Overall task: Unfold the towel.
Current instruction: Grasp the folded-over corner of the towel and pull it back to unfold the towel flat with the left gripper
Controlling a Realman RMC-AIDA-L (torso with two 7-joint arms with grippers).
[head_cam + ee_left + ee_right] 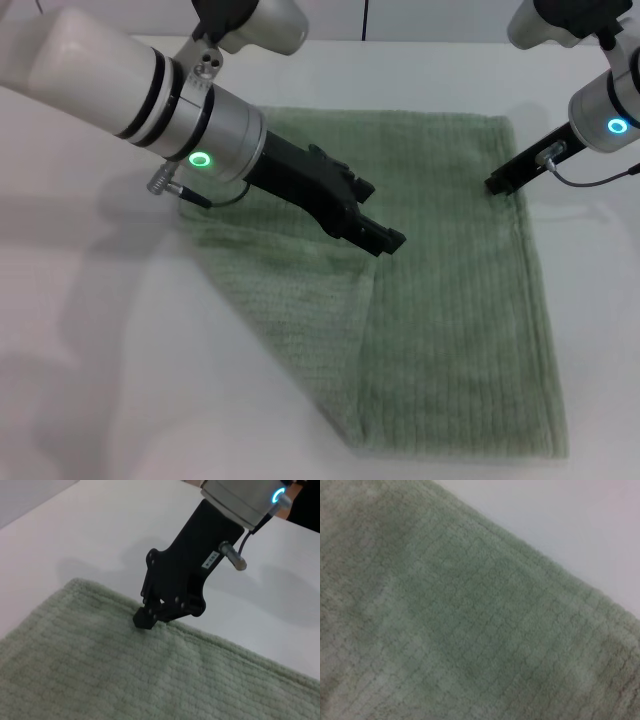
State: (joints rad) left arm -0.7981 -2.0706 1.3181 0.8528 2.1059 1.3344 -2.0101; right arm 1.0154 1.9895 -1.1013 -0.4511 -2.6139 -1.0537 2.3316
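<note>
- My left gripper (385,240) hovers over the towel (450,300)'s folded flap; its jaws are open.
- My right gripper (497,184) pins the edge, apparently closed.
- Next: grasp the flap just below.

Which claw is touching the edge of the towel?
The right claw. Its tip presses on the towel's right edge, while the left claw hovers over the towel's middle.

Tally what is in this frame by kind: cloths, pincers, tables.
Towel: 1, sage green, one corner folded over.
Pincers: 2, left pincer over the towel's middle, right pincer at the towel's edge.
Table: 1, white.
Total: 4
</note>
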